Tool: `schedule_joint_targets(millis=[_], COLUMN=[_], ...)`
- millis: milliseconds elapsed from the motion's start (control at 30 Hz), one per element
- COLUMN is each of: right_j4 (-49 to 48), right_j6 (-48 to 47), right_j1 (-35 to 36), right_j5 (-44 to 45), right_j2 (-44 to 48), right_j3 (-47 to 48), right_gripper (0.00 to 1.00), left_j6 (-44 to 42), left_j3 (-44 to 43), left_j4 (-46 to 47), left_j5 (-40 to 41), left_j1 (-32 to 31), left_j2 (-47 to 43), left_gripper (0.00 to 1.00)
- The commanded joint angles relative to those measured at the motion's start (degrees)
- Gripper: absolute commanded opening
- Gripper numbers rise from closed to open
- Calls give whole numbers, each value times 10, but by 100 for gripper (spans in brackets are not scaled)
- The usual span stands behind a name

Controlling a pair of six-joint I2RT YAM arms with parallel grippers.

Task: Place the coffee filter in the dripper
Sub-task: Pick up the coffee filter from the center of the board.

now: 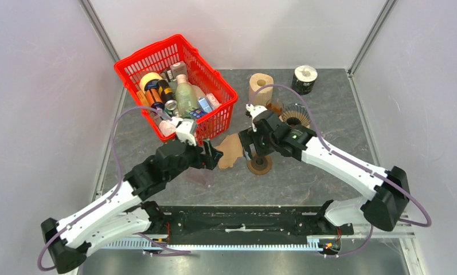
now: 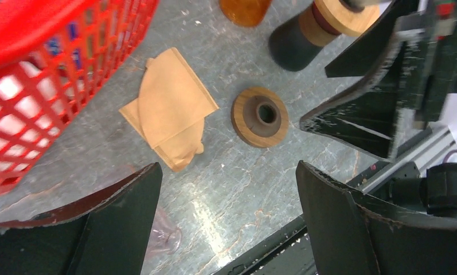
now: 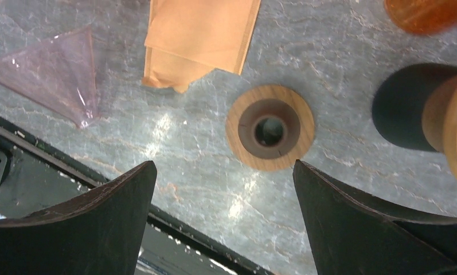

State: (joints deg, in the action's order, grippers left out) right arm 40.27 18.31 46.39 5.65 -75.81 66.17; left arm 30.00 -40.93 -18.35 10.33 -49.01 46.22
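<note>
The tan paper coffee filter [image 1: 231, 150] lies flat and folded on the grey table, just right of the basket; it also shows as the filter [image 2: 171, 106] and filter [image 3: 200, 34] in the wrist views. The dripper [image 1: 295, 114], a ribbed cone with a dark body and wooden collar [image 2: 306, 34], stands behind to the right. A wooden ring [image 1: 260, 165] with a hole lies apart from the filter. My left gripper [image 1: 214, 156] hovers open and empty [image 2: 228, 166] near the filter. My right gripper [image 1: 252, 143] is open and empty [image 3: 224, 163] over the wooden ring [image 3: 270, 135].
A red basket [image 1: 220, 114] full of bottles and cans stands at the back left. A paper roll [image 1: 260, 87], a black-and-white roll [image 1: 304, 79] and an amber object [image 2: 246, 10] stand behind. A clear pink plastic scrap [image 3: 54, 71] lies by the near rail [image 1: 243, 220].
</note>
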Motion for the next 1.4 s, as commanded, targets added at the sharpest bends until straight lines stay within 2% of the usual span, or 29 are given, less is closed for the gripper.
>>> schedule_joint_targets(millis=[0, 133, 333, 467, 633, 800, 1167, 1367], right_j4=[-85, -122, -188, -200, -238, -274, -295, -296], right_j6=[26, 82, 152, 188, 192, 199, 212, 212], right_j1=[24, 39, 41, 41, 40, 38, 22, 22], right_j5=[53, 132, 153, 200, 201, 205, 179, 180], right_j2=[-39, -89, -173, -227, -277, -298, -325, -330], right_j3=[27, 20, 20, 31, 36, 32, 12, 2], right_gripper=[97, 97, 97, 97, 93, 85, 73, 71], left_j6=[26, 46, 63, 70, 67, 67, 65, 64], left_j3=[14, 29, 51, 68, 75, 80, 79, 80], left_j4=[-56, -75, -76, -70, -62, -59, -54, -49], left_j5=[72, 90, 98, 85, 86, 88, 87, 83], left_j1=[-3, -3, -3, -3, -3, -3, -3, -3], left_j2=[-73, -118, -154, -179, -193, -192, -184, -177], left_gripper=[94, 94, 94, 94, 94, 94, 94, 94])
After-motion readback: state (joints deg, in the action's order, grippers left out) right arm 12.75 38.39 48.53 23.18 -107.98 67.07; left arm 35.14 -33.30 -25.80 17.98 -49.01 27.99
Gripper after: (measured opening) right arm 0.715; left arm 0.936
